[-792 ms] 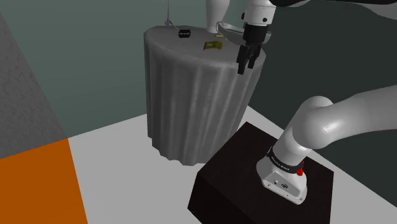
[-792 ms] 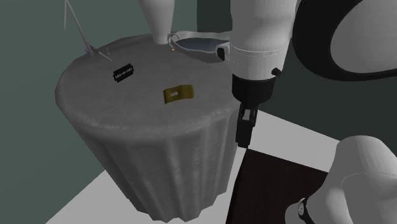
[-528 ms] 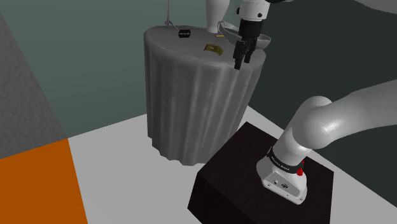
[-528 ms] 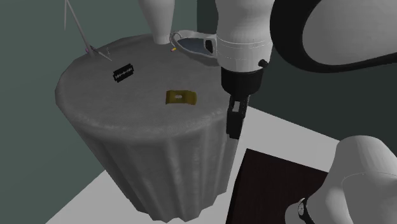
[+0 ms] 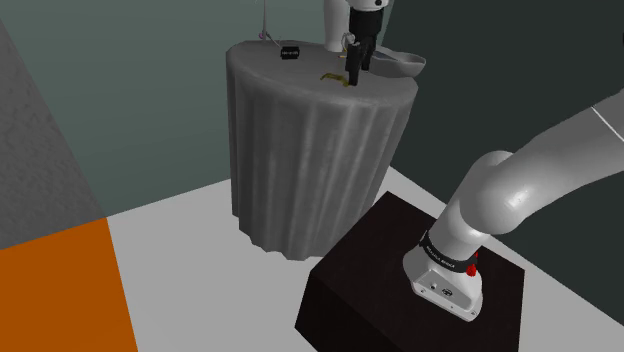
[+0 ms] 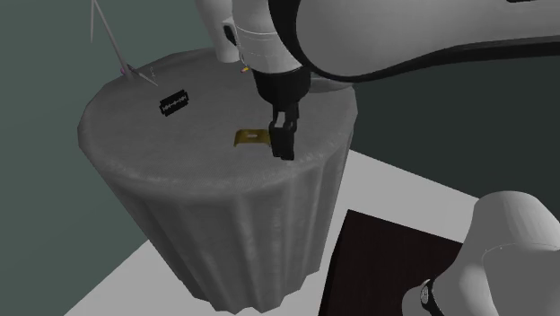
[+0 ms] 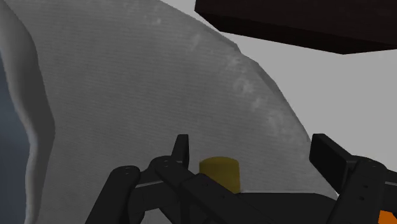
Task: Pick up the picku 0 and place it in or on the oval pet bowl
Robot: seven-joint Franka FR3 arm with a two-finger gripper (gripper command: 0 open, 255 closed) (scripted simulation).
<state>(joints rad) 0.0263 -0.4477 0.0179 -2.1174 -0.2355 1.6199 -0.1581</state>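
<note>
above the draped surface [image 6: 153, 148], near its edge, the gripper [image 6: 284, 148] hangs, fingers [image 7: 181, 151] spread wide, the yellow piece [image 6: 249, 136] lying between them.

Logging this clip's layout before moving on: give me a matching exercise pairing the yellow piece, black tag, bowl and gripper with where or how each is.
1 yellow piece
2 black tag
3 bowl
4 gripper

a open
b at the table rim, shoulder view's right
c mid-table, beside the gripper
d flat, nearer the thin rods

Pairs: 1c, 2d, 3b, 4a
</note>
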